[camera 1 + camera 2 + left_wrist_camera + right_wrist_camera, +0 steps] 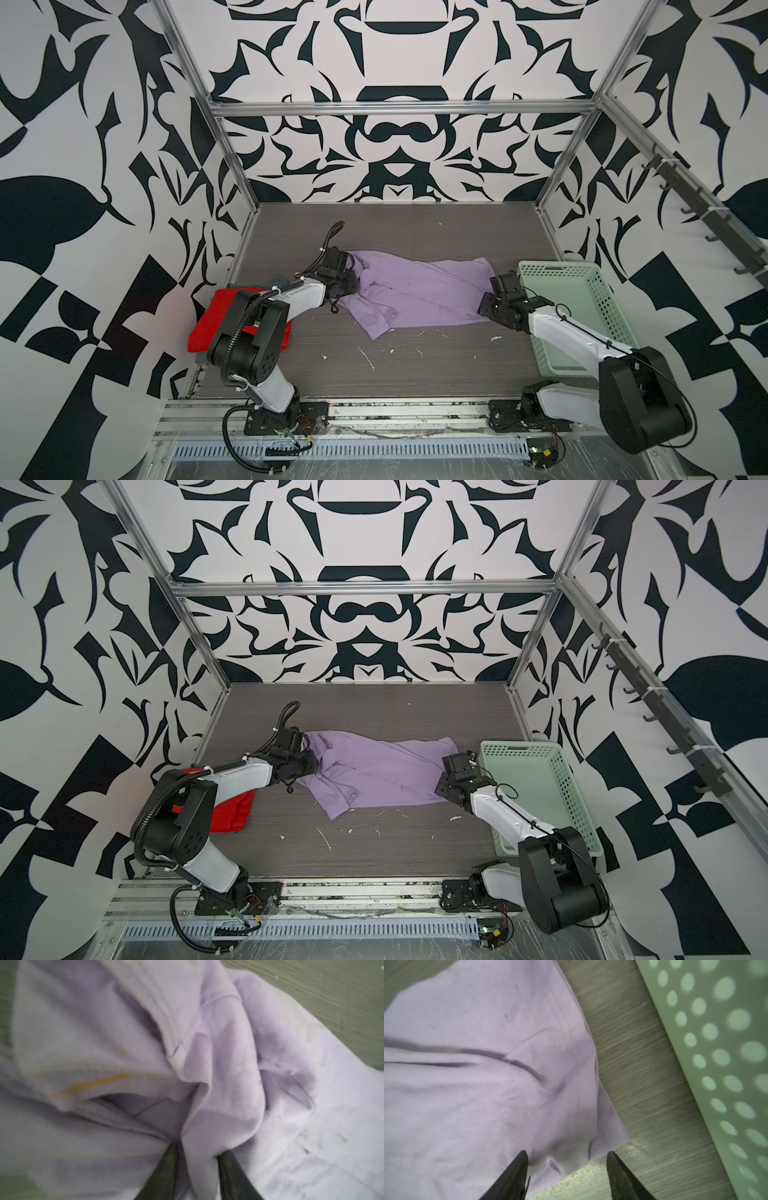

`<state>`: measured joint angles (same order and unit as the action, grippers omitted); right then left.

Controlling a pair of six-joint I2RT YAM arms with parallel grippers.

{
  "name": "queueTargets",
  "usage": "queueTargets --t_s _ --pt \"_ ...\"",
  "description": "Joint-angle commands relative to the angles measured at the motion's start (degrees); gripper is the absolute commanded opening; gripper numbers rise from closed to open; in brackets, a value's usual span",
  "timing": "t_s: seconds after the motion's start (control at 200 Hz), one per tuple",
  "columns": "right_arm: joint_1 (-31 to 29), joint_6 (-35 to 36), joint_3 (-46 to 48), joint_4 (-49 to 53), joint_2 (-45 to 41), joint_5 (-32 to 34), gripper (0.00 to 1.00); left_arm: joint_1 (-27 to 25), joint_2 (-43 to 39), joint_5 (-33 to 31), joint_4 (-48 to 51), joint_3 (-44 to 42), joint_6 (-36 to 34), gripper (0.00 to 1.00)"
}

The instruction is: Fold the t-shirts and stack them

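T-shirts, two in view: lavender t-shirt clenched in left pincer, red t-shirt; right pincer agape.

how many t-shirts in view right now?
2 for sure: lavender shirt spread mid-table; red shirt at left, partly under the left arm. A grey-blue scrap behind it may be a third, mostly hidden.

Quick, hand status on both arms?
The left hand is shut on a fold of the lavender t-shirt.
The right hand is open over that shirt's corner, holding nothing.
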<state>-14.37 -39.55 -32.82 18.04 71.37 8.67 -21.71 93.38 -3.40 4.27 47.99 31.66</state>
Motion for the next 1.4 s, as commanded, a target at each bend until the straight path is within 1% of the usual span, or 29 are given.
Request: queueTargets --t_s 0.0,0.13,0.205,0.365,0.505,0.585,0.66,0.69,0.725,0.86,0.935,0.975,1.0,1.01,1.03,1.19,1.31,1.325,1.395 --pt "0.2 -1.2 0.3 -2.9 0.7 1.0 0.64 0.0 -3.2 -2.6 4.1 1.1 0.8 0.45" --pt "0.2 -1.2 0.1 -4.1 2.0 0.8 0.63 -0.8 -3.8 -1.6 5.2 2.4 -0.3 0.52" --pt "0.3 -0.8 -0.1 -4.3 2.3 0.9 0.62 -1.9 -3.1 -1.4 5.6 3.7 -1.2 0.54" --pt "0.2 -0.9 -0.1 -5.1 3.0 0.8 0.62 -2.4 0.5 1.3 5.1 5.3 -1.3 0.53" --pt "0.2 -1.0 -0.1 -5.8 3.5 1.0 0.59 -3.0 2.5 1.1 5.3 6.6 -1.6 0.51" --pt "0.2 -0.8 -0.3 -6.0 4.0 1.4 0.56 -3.1 3.7 0.5 5.6 6.9 -1.4 0.46" --pt "0.2 -0.5 -0.7 -6.0 4.5 1.5 0.44 -3.0 4.8 0.2 5.5 7.1 -1.2 0.37" --pt "0.3 -0.4 -0.8 -5.8 4.7 1.7 0.36 -3.0 5.1 0.1 5.4 7.1 -1.1 0.34" --pt "0.3 -0.3 -1.0 -5.7 4.9 1.8 0.28 -3.0 5.4 -0.3 5.4 7.2 -0.9 0.28" --pt "0.2 0.3 -1.7 -5.1 5.5 1.8 0.1 -3.0 5.4 -1.1 6.4 8.5 -0.6 0.0" --pt "0.2 0.9 -2.7 -3.9 5.5 1.9 0.02 -3.0 3.6 -0.9 6.3 8.7 -0.4 0.0" --pt "0.2 1.3 -3.5 -2.7 5.2 1.9 0.0 -3.0 2.3 -0.7 7.1 9.2 -0.4 0.0" --pt "0.2 1.7 -4.1 -1.5 4.9 1.9 0.0 -3.0 1.2 -0.8 7.9 9.6 -0.6 0.0" --pt "0.3 2.0 -4.4 -0.9 4.7 3.4 0.0 -3.0 0.8 -0.8 8.1 9.8 -0.7 0.0" --pt "0.3 2.7 -5.0 0.1 4.4 4.1 0.0 -3.0 0.0 -0.8 8.8 10.1 -0.8 0.0" --pt "0.3 7.6 -11.1 8.3 0.6 3.1 0.0 -2.7 -8.3 -0.7 13.9 11.8 -1.2 0.0" --pt "0.3 12.4 -16.7 15.9 -1.7 2.9 0.0 -1.3 -12.5 0.6 23.1 15.3 -1.7 0.0" --pt "0.2 12.9 -17.3 16.6 -1.9 1.0 0.0 -1.1 -13.1 0.9 24.3 15.7 -1.7 0.0" --pt "0.3 14.7 -19.5 19.7 -3.0 0.3 0.0 0.2 -15.3 3.0 30.4 17.6 -2.6 0.0"
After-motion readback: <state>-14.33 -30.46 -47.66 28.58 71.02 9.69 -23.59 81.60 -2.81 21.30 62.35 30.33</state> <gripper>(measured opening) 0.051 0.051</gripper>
